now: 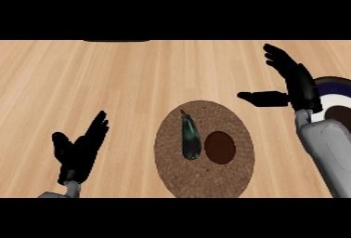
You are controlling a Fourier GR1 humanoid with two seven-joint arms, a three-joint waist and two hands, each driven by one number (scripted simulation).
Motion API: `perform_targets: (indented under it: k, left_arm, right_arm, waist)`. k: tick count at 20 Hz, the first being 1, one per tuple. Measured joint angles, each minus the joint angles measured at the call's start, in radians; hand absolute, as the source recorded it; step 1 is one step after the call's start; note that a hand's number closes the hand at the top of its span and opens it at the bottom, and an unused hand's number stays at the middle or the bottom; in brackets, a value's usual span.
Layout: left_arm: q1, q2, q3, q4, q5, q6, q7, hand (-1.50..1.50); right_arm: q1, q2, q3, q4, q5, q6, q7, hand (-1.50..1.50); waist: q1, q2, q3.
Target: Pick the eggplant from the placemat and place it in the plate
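- Nearest, at the lower left of the head view, the robot's black left hand (79, 151) rests with fingers straight and pointing up; it holds nothing and stands well apart from the mat.
- Just beyond it, in the middle, lies the oval brown cork placemat (205, 179) on the light wooden counter (103, 79). On the mat's left half lies the slim dark green eggplant (190, 139), its stalk end pointing away from the robot and its thicker end nearer. A dark brown round patch (220, 147) sits just beside it on the mat; I cannot tell what this is.
- Further off at the right, the black right hand (295, 86) is raised with fingers spread straight and the thumb out toward the mat, gripping nothing. It is apart from the eggplant, above and right of it.
- Behind that hand and its grey forearm (329, 148), at the right edge, shows part of a round white plate with a dark blue rim (338, 82).
- Judgement: the pick is not yet done, as the eggplant lies untouched on the mat. The next move calls for the right hand to travel left and down over the eggplant, line its fingers across the slim body, and close round it before carrying it right to the plate.
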Motion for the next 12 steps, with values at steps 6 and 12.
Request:
perform_targets:
  k: [6, 12]
  left_arm:
    - [-0.002, -0.012, -0.003, -0.002, -0.009, 0.002, 0.000, 0.00]
    - [-0.003, -0.017, 0.000, -0.005, -0.020, 0.002, 0.012, 0.00]
  right_arm:
    - [-0.099, -0.083, 0.116, -0.010, 0.003, 0.250, 0.200, -1.50]
    - [-0.181, -0.067, 0.199, -0.025, 0.017, 0.396, 0.377, -1.50]
  waist:
    - [0.003, -0.001, -0.001]
    - [0.001, -0.001, -0.001]
